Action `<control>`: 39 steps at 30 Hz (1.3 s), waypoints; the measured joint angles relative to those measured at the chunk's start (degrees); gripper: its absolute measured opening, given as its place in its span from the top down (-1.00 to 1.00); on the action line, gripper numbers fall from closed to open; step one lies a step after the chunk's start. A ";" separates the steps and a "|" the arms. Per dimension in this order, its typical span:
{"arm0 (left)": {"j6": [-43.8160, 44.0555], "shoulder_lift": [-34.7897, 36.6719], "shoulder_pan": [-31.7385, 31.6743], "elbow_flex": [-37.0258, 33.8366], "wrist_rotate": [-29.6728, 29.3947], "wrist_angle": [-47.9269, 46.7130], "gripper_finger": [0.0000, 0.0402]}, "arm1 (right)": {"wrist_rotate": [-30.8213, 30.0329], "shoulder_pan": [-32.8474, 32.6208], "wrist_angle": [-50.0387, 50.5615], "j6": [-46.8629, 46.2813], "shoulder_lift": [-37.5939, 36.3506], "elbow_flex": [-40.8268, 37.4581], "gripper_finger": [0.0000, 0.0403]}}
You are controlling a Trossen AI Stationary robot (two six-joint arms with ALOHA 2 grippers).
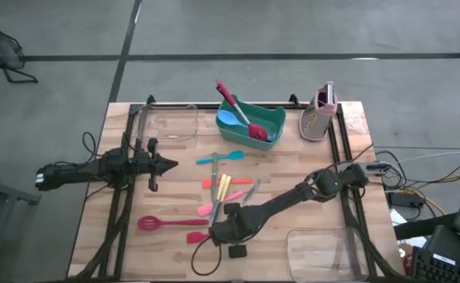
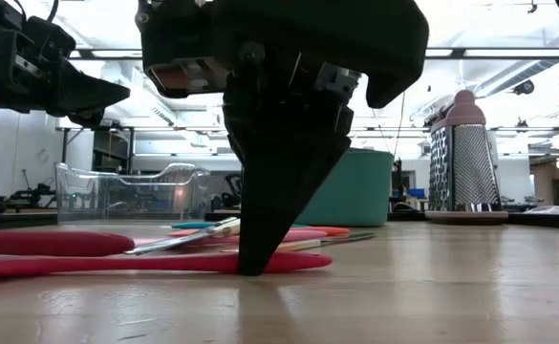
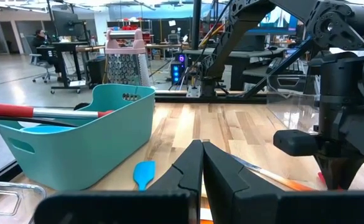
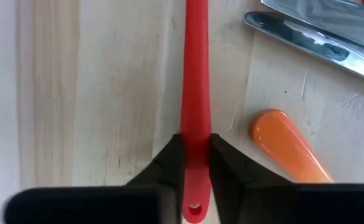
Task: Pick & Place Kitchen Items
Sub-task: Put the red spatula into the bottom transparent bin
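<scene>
Several utensils lie flat on the wooden table: a teal spatula (image 1: 222, 157), yellow and pink handles (image 1: 223, 189), metal cutlery (image 1: 249, 192), a red slotted spoon (image 1: 157, 223) and a red utensil (image 1: 196, 236). My right gripper (image 1: 214, 231) reaches to the table's near middle and is shut on that red utensil's handle. My left gripper (image 1: 171, 164) hangs shut and empty above the table's left side, and it also shows in the left wrist view (image 3: 201, 158). A teal bin (image 1: 251, 124) at the far middle holds a red-handled utensil (image 1: 233, 102) and blue ones. My right gripper pinches the red utensil's handle (image 4: 195, 127) between its two fingers, close to the free end with the small hole (image 4: 194, 208). The fingers (image 2: 260, 239) point down from above and lie across the handle. The utensil (image 2: 145, 263) lies flat on the table.
A pink-grey grater (image 1: 321, 114) stands at the far right. A clear tub (image 1: 171, 122) sits at the far left and another (image 1: 324, 248) at the near right. An orange handle end (image 4: 284, 146) and metal cutlery (image 4: 318, 46) lie close beside the held handle.
</scene>
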State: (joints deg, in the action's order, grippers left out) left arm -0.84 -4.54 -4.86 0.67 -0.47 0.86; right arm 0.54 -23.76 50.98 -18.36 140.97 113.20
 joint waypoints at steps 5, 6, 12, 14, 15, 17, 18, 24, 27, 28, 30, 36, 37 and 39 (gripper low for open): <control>0.00 0.00 0.01 0.00 0.00 0.00 0.91 | 0.52 0.04 0.02 -0.52 -0.02 -0.10 0.83; -0.02 0.00 -0.01 0.00 0.00 0.00 0.91 | 0.58 0.04 0.02 -0.72 -0.02 -0.10 0.83; -0.01 0.00 0.01 0.00 0.00 0.00 0.91 | 0.59 -0.24 1.43 -0.78 0.04 1.45 0.83; 0.00 0.00 0.01 0.00 0.00 0.00 0.91 | 0.56 -0.35 2.35 -0.60 0.04 2.67 0.83; -0.02 0.00 -0.01 0.00 0.00 0.00 0.91 | 0.57 -0.36 2.83 -0.45 0.03 3.44 0.83; -0.01 0.00 0.00 0.00 0.00 0.00 0.91 | 0.32 -0.36 4.05 -0.22 0.03 4.87 0.83; 0.00 0.00 0.00 0.00 0.00 0.00 0.91 | -0.05 -0.38 4.66 -0.19 0.09 5.52 0.83; 0.00 0.00 0.01 0.00 -0.02 0.00 0.91 | -0.51 -0.49 6.32 -0.03 0.31 7.38 0.83; 0.00 -0.02 -0.01 0.00 -0.01 0.00 0.91 | -0.47 -0.70 6.50 0.12 0.33 7.74 0.83; 0.00 -0.02 -0.01 0.00 0.00 0.00 0.91 | -0.26 -0.75 6.60 0.10 0.37 7.94 0.83; 0.00 -0.02 0.01 0.00 -0.01 0.00 0.91 | 0.28 -0.95 6.60 0.11 0.37 8.17 0.83; 0.00 -0.02 0.01 0.00 0.00 0.00 0.91 | 0.27 -1.15 7.39 0.19 0.24 9.86 0.91; 0.00 -0.02 -0.01 0.00 -0.02 -0.01 0.91 | -0.06 -1.19 7.74 0.16 0.15 10.16 0.95; 0.00 -0.02 0.00 0.00 0.00 -0.01 0.91 | -0.31 -1.16 8.15 0.17 0.11 10.80 0.99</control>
State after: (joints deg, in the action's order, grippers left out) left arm -0.84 -4.56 -4.85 0.67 -0.47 0.86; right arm 0.23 -24.93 59.13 -18.20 141.08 124.00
